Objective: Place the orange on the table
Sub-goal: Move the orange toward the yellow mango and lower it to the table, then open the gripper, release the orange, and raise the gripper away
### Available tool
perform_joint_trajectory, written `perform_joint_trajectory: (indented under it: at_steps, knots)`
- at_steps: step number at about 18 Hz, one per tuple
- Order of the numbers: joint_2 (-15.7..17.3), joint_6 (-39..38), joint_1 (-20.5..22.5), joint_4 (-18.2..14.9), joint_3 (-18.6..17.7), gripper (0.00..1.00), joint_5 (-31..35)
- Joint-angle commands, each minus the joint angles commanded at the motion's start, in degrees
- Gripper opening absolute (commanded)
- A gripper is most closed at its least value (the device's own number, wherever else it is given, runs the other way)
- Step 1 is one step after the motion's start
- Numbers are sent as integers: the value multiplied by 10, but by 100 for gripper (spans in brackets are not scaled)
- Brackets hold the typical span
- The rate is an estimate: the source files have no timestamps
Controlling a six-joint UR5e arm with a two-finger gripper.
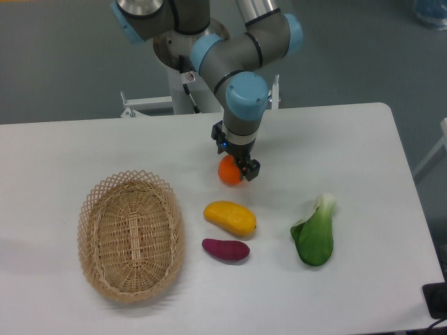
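Black gripper fingers (237, 169) at the end of a grey and pale-blue robot arm (241, 66) pointed straight down and were clamped on the orange (228, 171), a small, round, bright-orange fruit. The orange sat low between the fingers, around the middle of the table (70, 146) and somewhat nearer its far edge; whether it touched the surface or hung just above could not be told. The table was a large, flat, smooth white top with rounded corners. Just in front of the orange, toward the near edge, lay a longer oval yellow-orange fruit (230, 217) with a smooth skin, and touching or nearly touching its near side lay a small, dark purple, tapered sweet potato (225, 249). To the right of these, well apart from them and closer to the right edge, lay a leafy green vegetable (313, 234) with broad dark green leaves and a pale, whitish stem end pointing toward the far edge. On the left half of the table, near the near edge, stood an oval basket (130, 234) woven from pale tan wicker, with an open lattice rim and a tighter woven floor; nothing lay inside it. The arm's base stood beyond the far edge of the table, against a grey floor.
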Motion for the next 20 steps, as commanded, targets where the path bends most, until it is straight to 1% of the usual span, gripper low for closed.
perform_joint_trajectory:
  at_steps: [3, 5, 8, 12, 13, 16, 17, 20]
  knots:
    - [0, -1, 3, -2, 9, 100, -1]
    - [-1, -1, 6, -3, 25, 100, 2]
    - [-2, 2, 18, -11, 63, 100, 2]
    - [-18, 5, 30, -11, 110, 100, -1]
    - [-25, 5, 33, -11, 121, 100, -1]
    - [-58, 5, 40, -11, 173, 100, -6]
    - [-76, 5, 40, -11, 195, 100, -4]
    - [-106, 5, 40, -11, 228, 100, -2]
